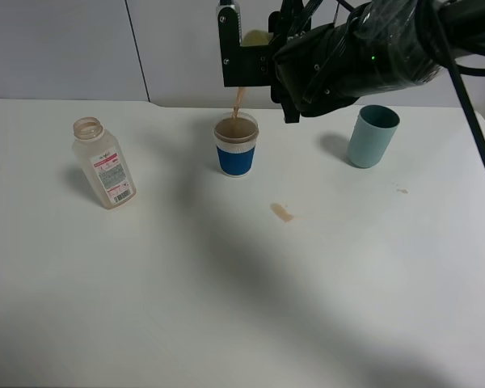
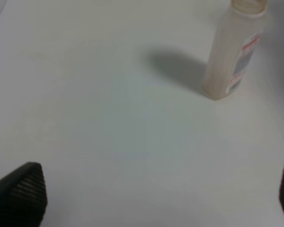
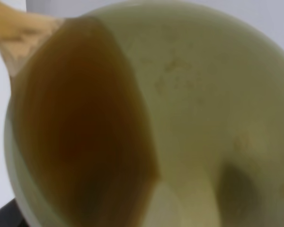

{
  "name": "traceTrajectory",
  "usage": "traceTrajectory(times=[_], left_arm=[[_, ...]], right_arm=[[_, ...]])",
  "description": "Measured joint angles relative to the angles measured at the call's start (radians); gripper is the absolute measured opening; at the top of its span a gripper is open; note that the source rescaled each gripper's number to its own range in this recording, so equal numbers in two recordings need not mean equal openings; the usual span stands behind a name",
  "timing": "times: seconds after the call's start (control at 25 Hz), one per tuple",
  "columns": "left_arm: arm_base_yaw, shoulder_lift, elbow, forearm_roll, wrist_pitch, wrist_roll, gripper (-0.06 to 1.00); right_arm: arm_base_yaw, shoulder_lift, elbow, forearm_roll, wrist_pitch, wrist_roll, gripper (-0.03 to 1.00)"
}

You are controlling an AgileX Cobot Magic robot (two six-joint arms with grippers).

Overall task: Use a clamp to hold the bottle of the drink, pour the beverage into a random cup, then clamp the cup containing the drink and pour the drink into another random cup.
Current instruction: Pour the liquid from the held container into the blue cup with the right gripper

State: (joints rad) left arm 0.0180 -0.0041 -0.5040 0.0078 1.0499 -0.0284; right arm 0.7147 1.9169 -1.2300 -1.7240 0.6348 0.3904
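From the high camera, the right gripper hangs above the blue-sleeved paper cup, clamped on the pale yellow-green tumbler, which is tipped towards the cup below. A thin brown stream of the beverage falls from the tumbler's lip into the paper cup, whose mouth shows brown liquid. The teal tumbler stands upright beside and below the gripper, on the side away from the bottle. The bottle stands upright, uncapped, well apart from the right gripper on the far side of the paper cup. A small brown spill lies on the white table, near the paper cup and towards the camera. The left gripper is out of this view.

In the left wrist view, the left gripper's fingertips stand wide apart over bare table, holding nothing. The bottle stands ahead of them, well apart.

In the right wrist view, the yellow-green tumbler's inside fills the picture, tilted, with the beverage pooled against its lower wall and running out over the rim.
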Motion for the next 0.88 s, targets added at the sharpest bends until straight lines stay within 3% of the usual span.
traceTrajectory(times=[0.44, 0.88], left_arm=[[0.0, 0.0, 0.0, 0.0, 0.0, 0.0, 1.0], [0.0, 0.0, 0.0, 0.001, 0.0, 0.0, 1.0]], right_arm=[[0.0, 0.0, 0.0, 0.0, 0.004, -0.004, 0.02], [0.0, 0.0, 0.0, 0.0, 0.004, -0.083, 0.02]])
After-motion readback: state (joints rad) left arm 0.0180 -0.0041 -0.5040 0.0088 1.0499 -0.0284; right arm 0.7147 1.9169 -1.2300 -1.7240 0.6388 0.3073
